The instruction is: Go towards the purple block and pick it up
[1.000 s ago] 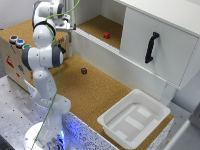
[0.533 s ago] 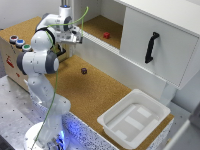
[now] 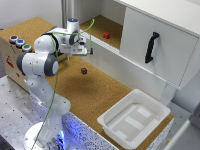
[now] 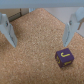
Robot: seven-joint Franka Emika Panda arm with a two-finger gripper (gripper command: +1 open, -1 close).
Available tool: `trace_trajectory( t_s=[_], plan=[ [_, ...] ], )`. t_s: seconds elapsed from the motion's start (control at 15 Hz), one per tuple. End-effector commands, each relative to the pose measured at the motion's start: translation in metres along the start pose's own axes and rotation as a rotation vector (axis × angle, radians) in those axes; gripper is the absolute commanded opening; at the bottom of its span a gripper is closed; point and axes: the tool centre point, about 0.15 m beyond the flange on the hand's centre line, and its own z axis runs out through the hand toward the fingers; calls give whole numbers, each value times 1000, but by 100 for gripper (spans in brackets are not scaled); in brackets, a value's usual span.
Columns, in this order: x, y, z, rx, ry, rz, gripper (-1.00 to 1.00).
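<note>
While the gripper [image 3: 86, 51] hung above the cork surface [image 3: 100, 90] with its jaws spread wide (nothing between them), the purple block [image 3: 84, 71] lay below it. In the wrist view, the block [image 4: 63, 57] sat near one finger [image 4: 70, 31].

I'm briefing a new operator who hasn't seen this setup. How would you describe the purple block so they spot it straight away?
Find the cork-covered tabletop in front of the white cabinet. The small dark purple cube sits alone in the open there, just below the robot's gripper. Unlike the brighter red block on the recessed shelf, it is darker and carries a yellow mark on top.
</note>
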Motion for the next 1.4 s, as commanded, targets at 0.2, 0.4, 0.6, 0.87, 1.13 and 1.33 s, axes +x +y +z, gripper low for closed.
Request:
trace_trajectory(
  t_s=[0.2,0.4,0.6,0.87,1.13,1.33],
  plan=[
    [20,48,64,66,-66,-209,100],
    [16,55,75,84,-82,-273,100],
    [12,52,87,86,-95,-338,100],
    [12,55,98,98,-107,-359,100],
    [14,61,109,101,-122,-352,-100],
    [16,59,113,101,-128,-356,-100]
  ],
)
